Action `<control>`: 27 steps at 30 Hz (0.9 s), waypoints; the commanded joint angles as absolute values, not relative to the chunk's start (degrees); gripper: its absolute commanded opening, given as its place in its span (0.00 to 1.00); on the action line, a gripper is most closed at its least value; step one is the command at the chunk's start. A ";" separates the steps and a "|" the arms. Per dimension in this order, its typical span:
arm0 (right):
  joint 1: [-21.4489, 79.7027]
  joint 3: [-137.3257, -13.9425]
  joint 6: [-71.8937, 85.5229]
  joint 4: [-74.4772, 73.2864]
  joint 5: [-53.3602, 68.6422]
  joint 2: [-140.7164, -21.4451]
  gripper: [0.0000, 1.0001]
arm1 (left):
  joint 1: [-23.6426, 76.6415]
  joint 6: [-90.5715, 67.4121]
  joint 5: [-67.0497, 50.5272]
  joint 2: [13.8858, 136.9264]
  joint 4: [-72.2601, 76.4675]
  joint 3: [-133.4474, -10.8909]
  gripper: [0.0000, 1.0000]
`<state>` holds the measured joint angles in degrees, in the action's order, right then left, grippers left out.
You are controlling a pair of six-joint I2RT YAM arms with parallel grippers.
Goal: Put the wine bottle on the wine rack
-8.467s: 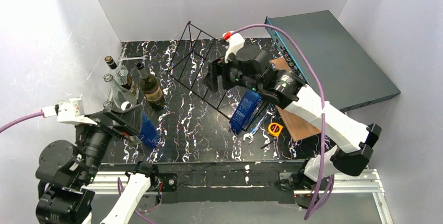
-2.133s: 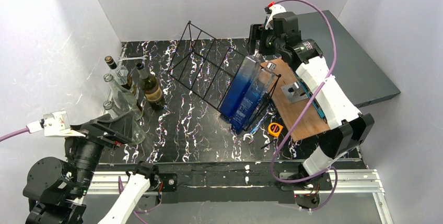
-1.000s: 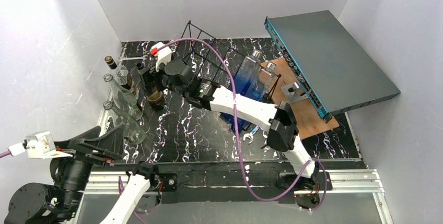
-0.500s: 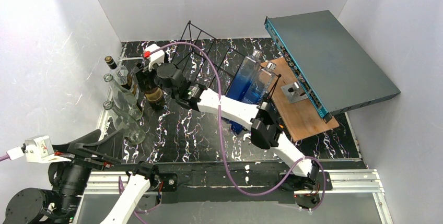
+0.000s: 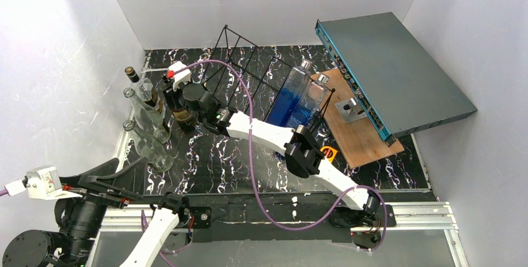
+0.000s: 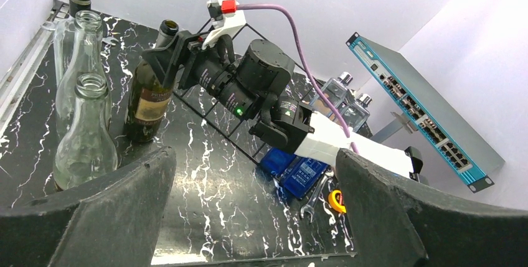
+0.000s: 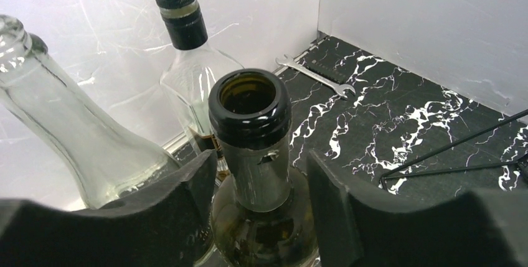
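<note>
The wine bottle (image 5: 182, 116) is dark green with a tan label and stands upright at the left of the table; it also shows in the left wrist view (image 6: 149, 102). My right gripper (image 5: 172, 93) is open, with its jaws on either side of the bottle's open neck (image 7: 252, 136) and a gap on both sides. In its own view the right gripper (image 7: 258, 167) sits at the base of the neck. The black wire wine rack (image 5: 243, 80) stands just right of the bottle. My left gripper (image 6: 255, 161) is open and empty, high at the near left (image 5: 121, 177).
Two blue square bottles (image 5: 296, 96) lean in the rack's right end. Clear glass bottles (image 5: 146, 121) and a capped bottle (image 7: 187, 43) stand close on the wine bottle's left, by the wall. A wrench (image 7: 314, 74), a tape measure (image 5: 328, 152), a wood board (image 5: 364, 133) and a network switch (image 5: 398, 61) are also on the table.
My right arm has swung from the back right across the rack to the left and brought its open jaws around the wine bottle's neck. My left arm has drawn back to the near left.
</note>
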<state>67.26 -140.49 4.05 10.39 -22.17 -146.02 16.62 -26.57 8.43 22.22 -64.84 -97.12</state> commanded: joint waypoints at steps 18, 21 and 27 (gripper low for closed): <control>67.59 -132.24 2.46 11.01 -31.41 -129.76 0.01 | 16.76 -27.72 8.05 22.37 -65.38 -96.11 0.99; 67.59 -125.14 2.38 11.14 -33.74 -123.99 0.01 | 16.73 -28.01 7.79 21.94 -64.70 -94.71 0.99; 66.88 -117.54 3.07 10.73 -37.47 -115.69 0.01 | 16.79 -28.39 7.17 21.13 -63.30 -92.20 0.99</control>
<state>67.51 -118.76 2.55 3.07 -32.75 -125.14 16.62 -28.12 8.08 22.00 -64.77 -93.60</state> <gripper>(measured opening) 0.395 0.992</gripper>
